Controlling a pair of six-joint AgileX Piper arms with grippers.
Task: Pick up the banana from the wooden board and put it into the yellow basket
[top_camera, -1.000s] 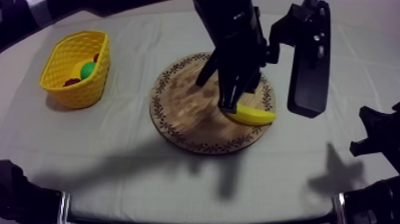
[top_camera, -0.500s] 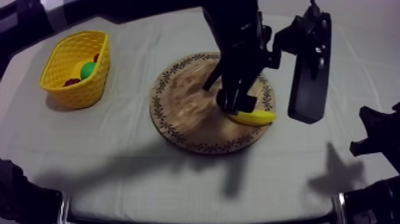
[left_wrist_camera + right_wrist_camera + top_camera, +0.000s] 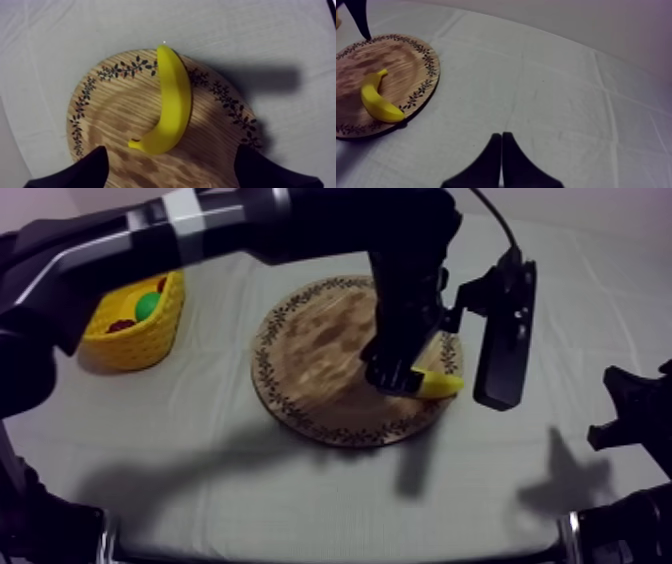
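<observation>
Banana (image 3: 170,105) lies at board (image 3: 115,115) rim; left gripper (image 3: 170,156) hangs over it, spread apart to straddle it for grasping; right gripper (image 3: 501,136), closed on nothing, rests off board.

— Where's the banana (image 3: 172,100)?
— Lying flat on the round wooden board (image 3: 115,130), yellow and curved, one tip over the patterned rim.
— And the yellow basket (image 3: 135,346)?
— Upright, well apart from the board.

banana (image 3: 378,102) on board (image 3: 403,60); right gripper (image 3: 501,135) closed, empty
</observation>
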